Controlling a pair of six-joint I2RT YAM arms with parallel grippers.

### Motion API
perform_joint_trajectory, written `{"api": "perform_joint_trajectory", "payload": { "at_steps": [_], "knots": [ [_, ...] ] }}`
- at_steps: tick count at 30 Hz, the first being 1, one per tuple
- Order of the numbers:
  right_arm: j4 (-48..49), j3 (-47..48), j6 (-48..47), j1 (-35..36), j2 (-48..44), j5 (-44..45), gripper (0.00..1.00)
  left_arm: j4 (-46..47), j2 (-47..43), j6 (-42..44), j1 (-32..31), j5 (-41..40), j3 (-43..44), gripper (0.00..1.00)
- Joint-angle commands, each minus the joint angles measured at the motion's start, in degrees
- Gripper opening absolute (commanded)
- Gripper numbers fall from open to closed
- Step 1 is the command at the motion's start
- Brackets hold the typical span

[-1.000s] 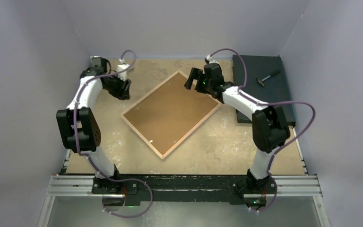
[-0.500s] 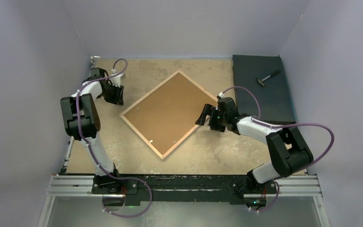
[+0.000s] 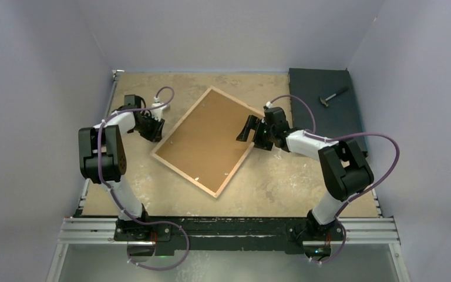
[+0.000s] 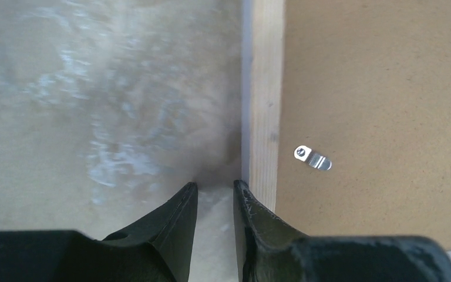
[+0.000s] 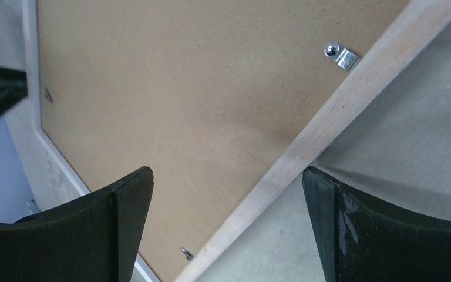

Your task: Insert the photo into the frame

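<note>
Squaring up: wood-edged rectangular picture frame (image 3: pixel 205 141) just swung, back up; L gripper (image 4: pixel 211 192) near-together, empty; R gripper (image 5: pixel 228 176) wide; metal clips (image 4: pixel 312 158) next.

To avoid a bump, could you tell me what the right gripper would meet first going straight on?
The right gripper would probably meet the wooden edge of the frame, which crosses between its open fingers. The brown backing board lies just past it. Depth is unclear.

Frame (image 4: pixel 263 88) edge pale bare wood; backing board (image 4: pixel 381 76) matt brown fibreboard; clip (image 4: pixel 313 159) shiny metal; table (image 4: pixel 94 88) mottled, scuffed.
</note>
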Motion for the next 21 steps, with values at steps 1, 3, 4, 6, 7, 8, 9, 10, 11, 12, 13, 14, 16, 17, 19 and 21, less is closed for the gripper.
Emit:
{"api": "perform_joint_trajectory", "payload": {
  "at_steps": [1, 3, 4, 6, 7, 8, 9, 10, 11, 12, 13, 14, 16, 17, 19, 21],
  "knots": [
    [-1.7, 6.8, -2.7, -0.8, 0.8, 3.1, 0.99, -7.8, -2.9, 2.9, -4.3, 3.2, -7.1, 0.27],
    [-3.6, 7.4, -3.3, -1.2, 1.2, 5.0, 0.99, -8.2, -4.9, 3.2, -5.9, 4.0, -9.5, 0.27],
    [-4.1, 7.2, -3.3, -1.4, 1.2, 6.1, 0.99, -8.5, -5.9, 3.3, -6.6, 4.4, -10.6, 0.27],
    [-4.8, 6.3, -3.4, -2.1, 0.6, 8.5, 0.99, -8.7, -7.4, 3.3, -6.7, 5.0, -12.1, 0.27],
    [-5.1, 5.9, -3.5, -2.5, 0.1, 9.4, 0.99, -9.0, -7.9, 3.2, -6.7, 5.1, -12.4, 0.27],
    [-5.6, 5.6, -3.7, -2.7, -0.6, 10.4, 0.99, -9.4, -8.1, 3.3, -6.6, 4.9, -12.3, 0.27],
    [-6.0, 5.7, -3.8, -2.7, -1.6, 11.6, 0.99, -9.5, -8.3, 3.3, -6.7, 3.8, -11.7, 0.27],
    [-6.1, 5.8, -4.2, -2.8, -3.0, 12.7, 0.99, -9.6, -8.6, 3.3, -6.4, 3.0, -11.2, 0.28],
    [-6.1, 6.0, -4.7, -2.8, -4.6, 14.9, 0.99, -9.6, -9.0, 3.3, -5.0, 2.6, -10.5, 0.28],
    [-6.1, 6.3, -5.7, -2.5, -6.3, 17.2, 0.99, -9.8, -9.3, 3.3, -3.4, 2.6, -9.5, 0.29],
    [-6.1, 6.4, -6.1, -2.4, -7.9, 17.6, 0.99, -10.3, -9.3, 3.3, -1.5, 2.8, -7.9, 0.31],
    [-6.1, 6.4, -6.2, -2.1, -9.3, 16.9, 0.99, -11.1, -9.2, 3.3, 0.2, 3.6, -6.3, 0.32],
    [-5.4, 6.6, -6.3, -0.5, -10.9, 15.6, 0.99, -13.8, -8.8, 3.6, 3.2, 6.7, -2.8, 0.36],
    [-4.6, 6.7, -6.3, 1.1, -11.3, 15.1, 0.99, -15.4, -9.0, 4.0, 3.8, 8.5, -1.8, 0.38],
    [-1.9, 7.0, -6.6, 5.8, -10.7, 13.6, 0.99, -17.6, -9.6, 4.6, 3.8, 12.5, -1.7, 0.41],
    [1.3, 7.4, -7.1, 9.3, -8.7, 10.4, 0.96, -19.0, -9.4, 4.8, 3.8, 16.7, -2.3, 0.44]
  ]
}}
